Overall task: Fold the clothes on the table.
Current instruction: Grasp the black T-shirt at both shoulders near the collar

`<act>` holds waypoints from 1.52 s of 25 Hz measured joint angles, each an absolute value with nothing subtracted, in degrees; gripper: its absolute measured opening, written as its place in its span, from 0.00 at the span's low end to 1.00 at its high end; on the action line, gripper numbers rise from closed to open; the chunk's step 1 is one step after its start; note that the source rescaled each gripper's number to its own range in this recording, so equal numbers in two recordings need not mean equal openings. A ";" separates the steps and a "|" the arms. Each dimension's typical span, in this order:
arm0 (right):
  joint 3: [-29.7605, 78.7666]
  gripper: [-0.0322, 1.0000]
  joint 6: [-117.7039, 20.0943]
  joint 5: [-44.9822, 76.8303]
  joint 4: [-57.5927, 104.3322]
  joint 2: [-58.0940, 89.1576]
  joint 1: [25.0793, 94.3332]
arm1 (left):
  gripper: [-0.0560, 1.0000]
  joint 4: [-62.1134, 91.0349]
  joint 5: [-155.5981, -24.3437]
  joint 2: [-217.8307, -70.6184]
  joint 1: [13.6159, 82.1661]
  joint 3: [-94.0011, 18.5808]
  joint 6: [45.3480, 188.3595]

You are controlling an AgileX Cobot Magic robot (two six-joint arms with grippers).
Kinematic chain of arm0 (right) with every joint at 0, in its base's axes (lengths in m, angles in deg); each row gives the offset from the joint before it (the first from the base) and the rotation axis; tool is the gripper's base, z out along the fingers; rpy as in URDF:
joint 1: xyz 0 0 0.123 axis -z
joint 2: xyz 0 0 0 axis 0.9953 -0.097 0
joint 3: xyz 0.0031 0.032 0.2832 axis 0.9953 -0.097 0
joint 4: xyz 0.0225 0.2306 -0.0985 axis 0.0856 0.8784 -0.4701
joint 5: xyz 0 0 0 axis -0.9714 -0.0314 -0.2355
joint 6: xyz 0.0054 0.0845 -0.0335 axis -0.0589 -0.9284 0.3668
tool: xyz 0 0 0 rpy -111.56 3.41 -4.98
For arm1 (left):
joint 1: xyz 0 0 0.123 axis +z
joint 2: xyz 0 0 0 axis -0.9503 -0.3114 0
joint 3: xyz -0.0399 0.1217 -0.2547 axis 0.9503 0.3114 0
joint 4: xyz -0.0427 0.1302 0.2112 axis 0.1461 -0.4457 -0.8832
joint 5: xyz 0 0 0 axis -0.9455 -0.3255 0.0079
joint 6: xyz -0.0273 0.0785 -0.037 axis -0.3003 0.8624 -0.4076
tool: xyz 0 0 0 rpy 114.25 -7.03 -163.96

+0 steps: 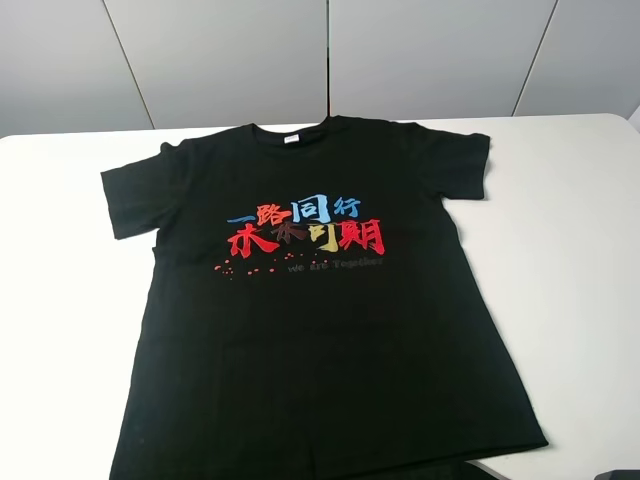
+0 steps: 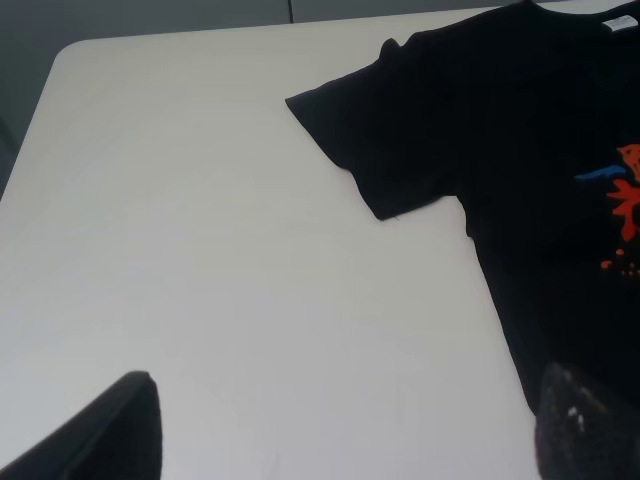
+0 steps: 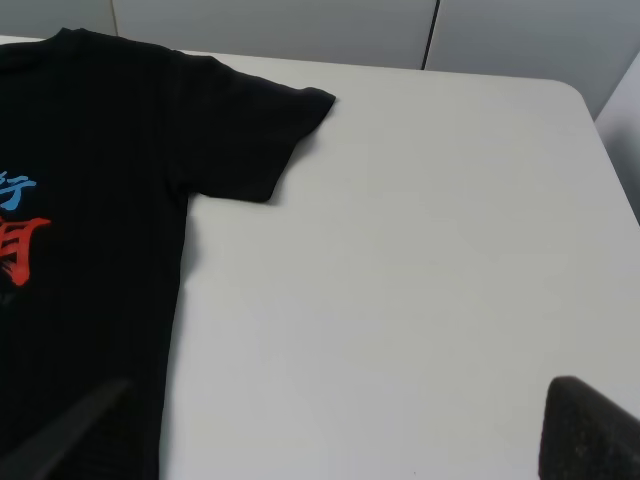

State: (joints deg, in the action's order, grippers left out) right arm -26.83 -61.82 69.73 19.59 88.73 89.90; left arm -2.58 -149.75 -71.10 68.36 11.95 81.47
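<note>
The black T-shirt lies flat and face up on the white table, collar at the far side, with red, blue and orange characters on the chest. My left gripper is open and empty above bare table, beside the shirt's left sleeve and side hem. My right gripper is open and empty, with one finger over the shirt's right side and the other over bare table. Neither touches the cloth.
Grey wall panels stand behind the table's far edge. White tabletop shows on both sides of the shirt. A dark part of the right arm shows at the near right edge.
</note>
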 joint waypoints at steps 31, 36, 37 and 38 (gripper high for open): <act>-26.83 0.94 -61.82 69.73 19.59 88.73 89.90 | 0.97 -2.58 -146.86 -71.10 68.36 11.95 81.47; -26.83 0.94 -61.82 69.73 19.59 88.73 89.90 | 0.97 -2.58 -146.86 -71.10 68.36 11.95 81.47; -26.83 0.94 -61.82 69.73 19.59 88.73 89.90 | 0.97 -2.58 -146.86 -71.10 68.36 11.95 81.47; -26.83 0.94 -61.82 69.73 19.59 88.73 89.90 | 0.97 -2.58 -146.86 -71.10 68.36 11.95 81.47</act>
